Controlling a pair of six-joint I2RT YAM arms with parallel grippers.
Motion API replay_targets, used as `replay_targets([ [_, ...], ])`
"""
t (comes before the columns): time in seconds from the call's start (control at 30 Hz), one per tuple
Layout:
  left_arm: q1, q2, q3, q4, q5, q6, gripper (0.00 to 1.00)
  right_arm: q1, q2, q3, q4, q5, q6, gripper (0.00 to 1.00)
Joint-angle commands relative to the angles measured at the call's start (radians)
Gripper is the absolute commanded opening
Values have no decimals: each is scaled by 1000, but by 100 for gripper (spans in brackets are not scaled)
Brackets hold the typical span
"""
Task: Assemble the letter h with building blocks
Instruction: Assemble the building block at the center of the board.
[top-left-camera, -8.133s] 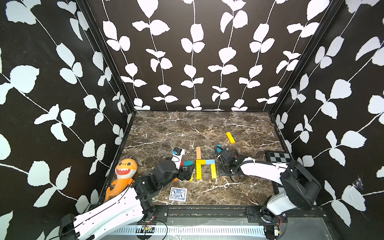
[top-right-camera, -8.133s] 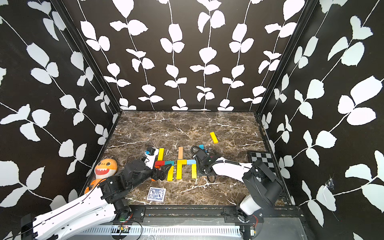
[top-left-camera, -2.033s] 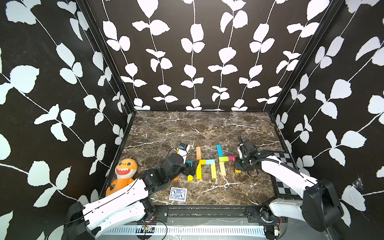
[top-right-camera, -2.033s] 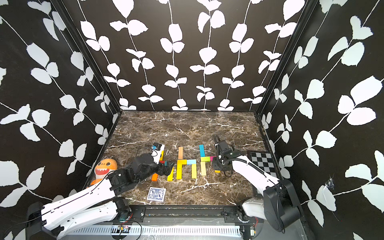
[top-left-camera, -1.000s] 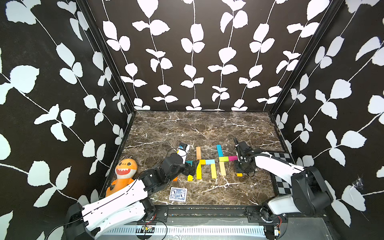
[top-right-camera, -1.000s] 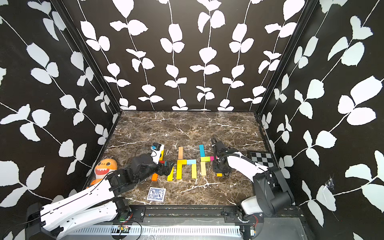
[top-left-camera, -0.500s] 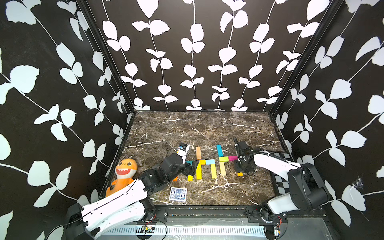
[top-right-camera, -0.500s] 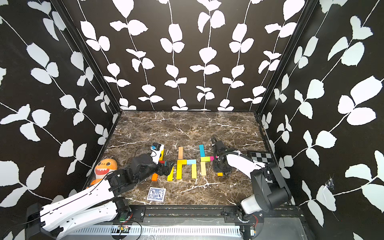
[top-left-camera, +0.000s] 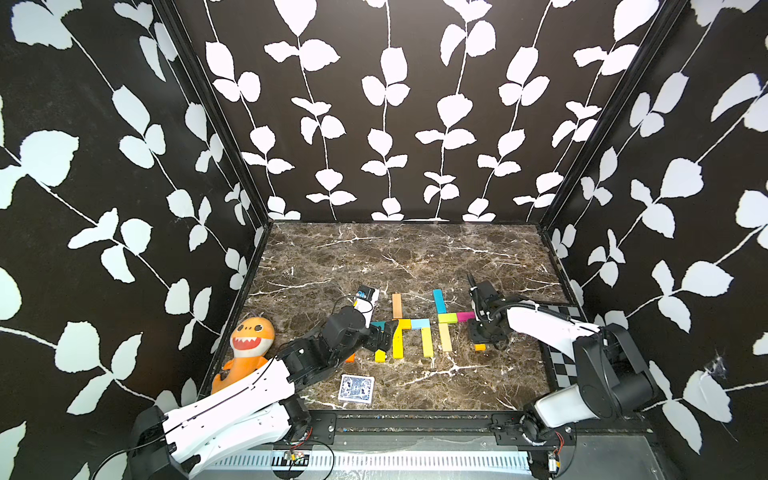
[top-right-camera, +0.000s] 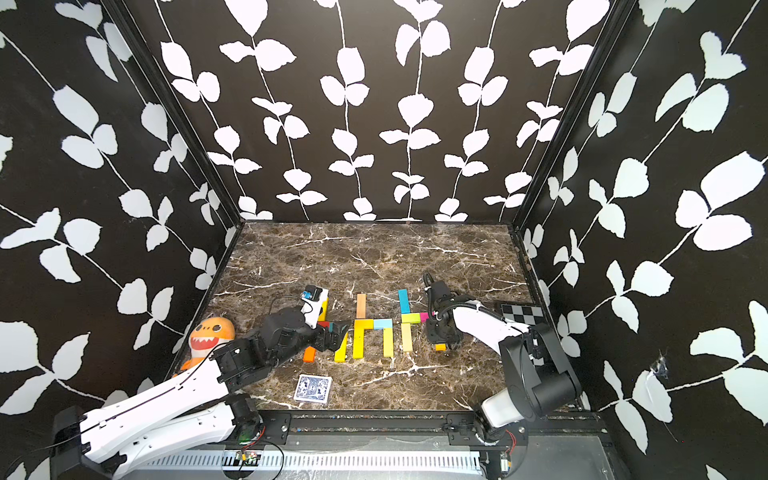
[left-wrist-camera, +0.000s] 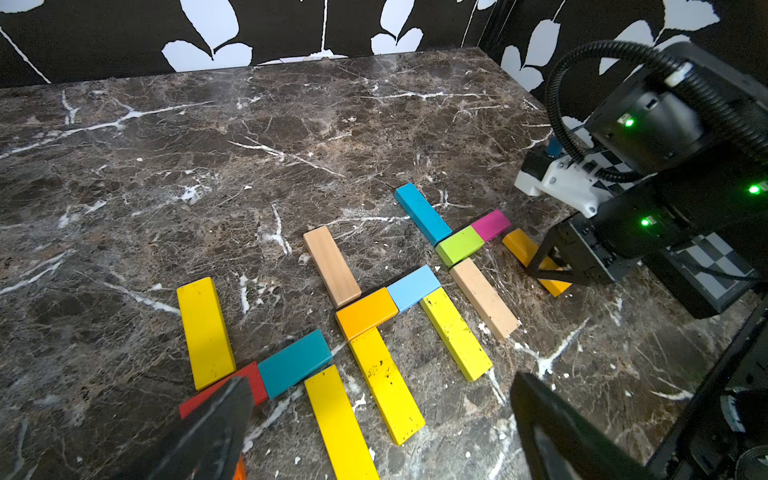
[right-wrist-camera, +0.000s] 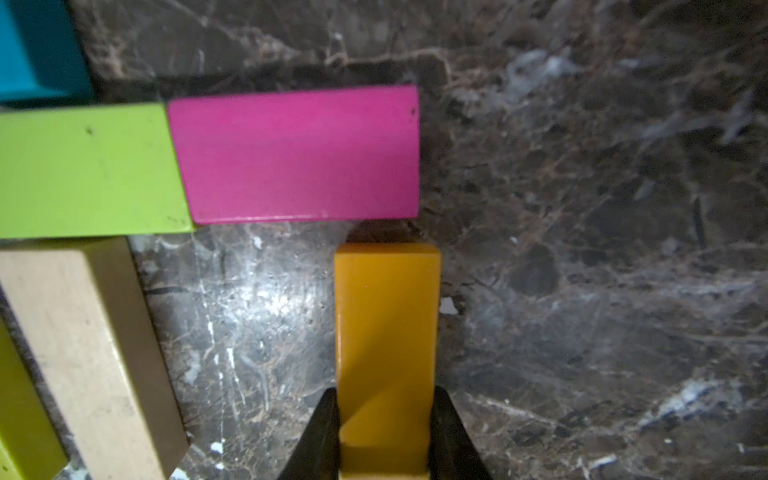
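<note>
Building blocks lie flat on the marble floor in h-like groups. One group is a blue block (top-left-camera: 439, 300), a green block (right-wrist-camera: 83, 166), a pink block (right-wrist-camera: 299, 153) and a tan block (right-wrist-camera: 83, 353). My right gripper (right-wrist-camera: 386, 419) is shut on an orange block (right-wrist-camera: 386, 332), also seen as the orange block (top-left-camera: 480, 346). That block's far end sits just short of the pink block's outer end. My left gripper (left-wrist-camera: 380, 382) is open and well above the yellow blocks (left-wrist-camera: 386, 382) of the left groups, holding nothing. A red block (left-wrist-camera: 249, 380) is partly hidden by one of its fingers (left-wrist-camera: 216, 428).
A blue-patterned card deck (top-left-camera: 356, 388) lies near the front edge. An orange shark plush (top-left-camera: 247, 345) leans in the front left corner. A checkerboard (top-left-camera: 561, 357) lies along the right wall under my right arm. Patterned walls close three sides.
Over two seconds my right gripper has shifted a little with the orange block. The last half second shows no visible motion. The left arm is still.
</note>
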Motion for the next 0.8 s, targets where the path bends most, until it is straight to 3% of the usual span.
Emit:
replay_targets([
  [0.0, 5, 0, -5, 13, 2, 5, 99, -5, 19, 15, -4, -3, -19, 6],
  [0.6, 5, 19, -2, 21, 4, 0, 99, -5, 14, -1, 14, -24, -19, 7],
  [0.77, 5, 30, -1, 29, 8, 0, 99, -5, 11, -2, 12, -18, -16, 22],
])
